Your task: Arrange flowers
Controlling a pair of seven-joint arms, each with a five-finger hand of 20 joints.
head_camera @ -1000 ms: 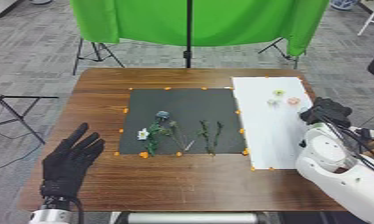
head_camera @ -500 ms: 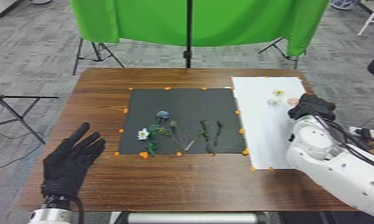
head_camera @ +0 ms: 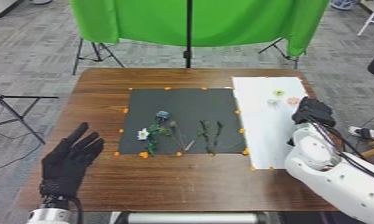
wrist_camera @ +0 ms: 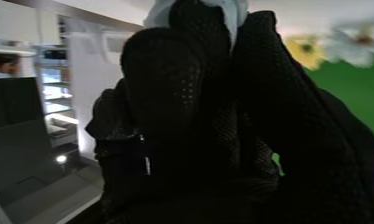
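My right hand [head_camera: 313,111] is over the white sheet's [head_camera: 268,132] right edge, close to a pink bloom [head_camera: 294,101]. A yellow-green bloom [head_camera: 278,93] and a whitish one [head_camera: 273,102] lie beside it. On the dark mat [head_camera: 188,100] are a blue-grey flower [head_camera: 162,115], a white flower [head_camera: 143,134] and green stems [head_camera: 203,133]. My left hand [head_camera: 70,162] is open at the table's left side. In the right wrist view, a pale, petal-like thing [wrist_camera: 157,15] shows at the tip of my right hand [wrist_camera: 201,115]; whether it is held I cannot tell. Yellow petals [wrist_camera: 306,49] and a white flower [wrist_camera: 357,42] appear beyond.
Orange tape bits [head_camera: 143,155] mark the borders of mat and sheet on the brown table [head_camera: 188,187]. Behind the table hangs a green cloth [head_camera: 148,22] with a black stand [head_camera: 188,52] in front of it.
My right hand has moved left from beyond the sheet's right edge, then slightly back toward the robot. The pink bloom, partly covered half a second ago, is more exposed. The left hand has kept still.
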